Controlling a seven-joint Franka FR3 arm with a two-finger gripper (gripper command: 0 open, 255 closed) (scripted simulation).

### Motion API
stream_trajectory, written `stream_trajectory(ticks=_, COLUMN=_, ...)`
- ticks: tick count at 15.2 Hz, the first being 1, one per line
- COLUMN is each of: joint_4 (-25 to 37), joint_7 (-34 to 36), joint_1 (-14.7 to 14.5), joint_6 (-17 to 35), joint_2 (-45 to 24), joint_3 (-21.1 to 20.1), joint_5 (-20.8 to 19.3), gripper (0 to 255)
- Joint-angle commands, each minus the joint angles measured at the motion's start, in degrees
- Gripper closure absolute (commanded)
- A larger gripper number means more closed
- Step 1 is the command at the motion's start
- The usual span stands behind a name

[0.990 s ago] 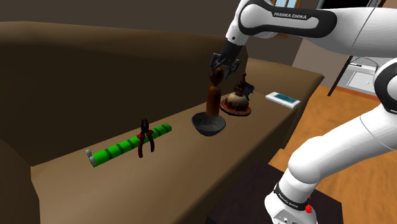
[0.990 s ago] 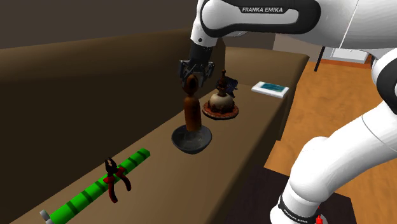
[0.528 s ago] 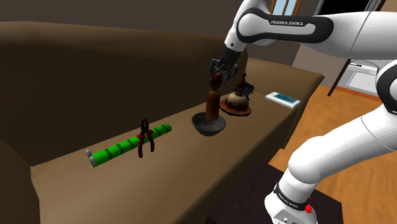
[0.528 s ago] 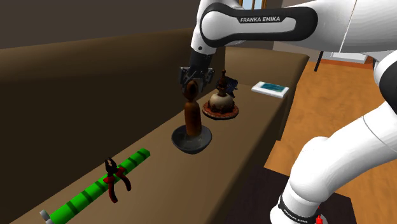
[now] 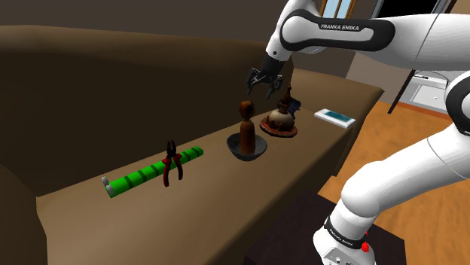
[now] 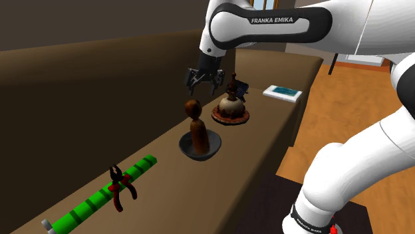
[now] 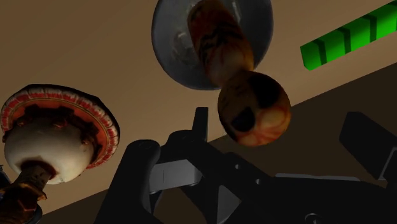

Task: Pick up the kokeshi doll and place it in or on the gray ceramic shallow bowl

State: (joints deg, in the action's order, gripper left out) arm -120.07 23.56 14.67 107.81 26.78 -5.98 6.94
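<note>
The brown kokeshi doll (image 5: 245, 126) stands upright in the gray shallow bowl (image 5: 258, 150) on the brown surface. In the second exterior view the doll (image 6: 195, 125) rises from the bowl (image 6: 207, 150) the same way. My gripper (image 5: 265, 80) hangs open just above and slightly behind the doll's head, touching nothing; it is also open over the doll in the second exterior view (image 6: 201, 80). In the wrist view the doll's round head (image 7: 254, 108) lies between the spread fingers (image 7: 135, 173), with the bowl (image 7: 170, 39) beneath its body.
A green ribbed bar (image 5: 154, 172) with red-handled pliers (image 5: 172, 160) across it lies toward the shoulder view's left. A pot-shaped ornament on a red-rimmed plate (image 5: 280, 122) stands close behind the bowl. A white and teal device (image 5: 334, 117) lies further along the surface.
The gripper has opened and let go of the doll. The doll has dropped down into the bowl and stands there free, while the gripper stays above it.
</note>
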Motion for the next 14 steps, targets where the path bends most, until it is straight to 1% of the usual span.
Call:
stream_trajectory(ticks=1, joint_4=0.0, joint_7=0.0, joint_1=0.0, joint_6=0.0, joint_2=0.0, joint_3=0.0, joint_5=0.0, gripper=0)
stream_trajectory(ticks=2, joint_4=-0.02, joint_7=-0.01, joint_1=0.0, joint_6=0.01, joint_2=0.01, joint_3=0.0, joint_5=0.0, gripper=0)
stream_trajectory(ticks=6, joint_4=6.89, joint_7=0.11, joint_1=0.17, joint_6=-7.27, joint_2=0.35, joint_3=0.63, joint_5=-0.28, gripper=0)
stream_trajectory(ticks=14, joint_4=6.89, joint_7=0.11, joint_1=0.17, joint_6=-7.27, joint_2=0.35, joint_3=0.64, joint_5=-0.28, gripper=0)
